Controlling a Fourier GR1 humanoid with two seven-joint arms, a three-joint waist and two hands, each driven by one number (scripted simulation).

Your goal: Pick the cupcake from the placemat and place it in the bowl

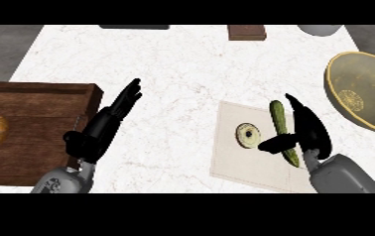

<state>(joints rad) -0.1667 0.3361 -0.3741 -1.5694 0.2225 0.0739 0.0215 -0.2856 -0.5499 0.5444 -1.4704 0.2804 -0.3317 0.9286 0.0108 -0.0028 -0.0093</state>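
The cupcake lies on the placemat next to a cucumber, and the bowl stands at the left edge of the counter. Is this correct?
Not quite. The cupcake does lie on the placemat next to the cucumber, but the head view shows the bowl at the right edge of the counter, not the left. At the left there is a wooden board.

Surface (183,61) white with faint reddish veining. Placemat (234,165) pale beige, plain. Cupcake (247,135) cream with dark centre, just left of black right hand (311,131). Cucumber (279,117) green. Bowl (351,93) olive-yellow, pale motif inside. Wooden board (36,126) dark brown, beside black left hand (99,133). Forearms grey.
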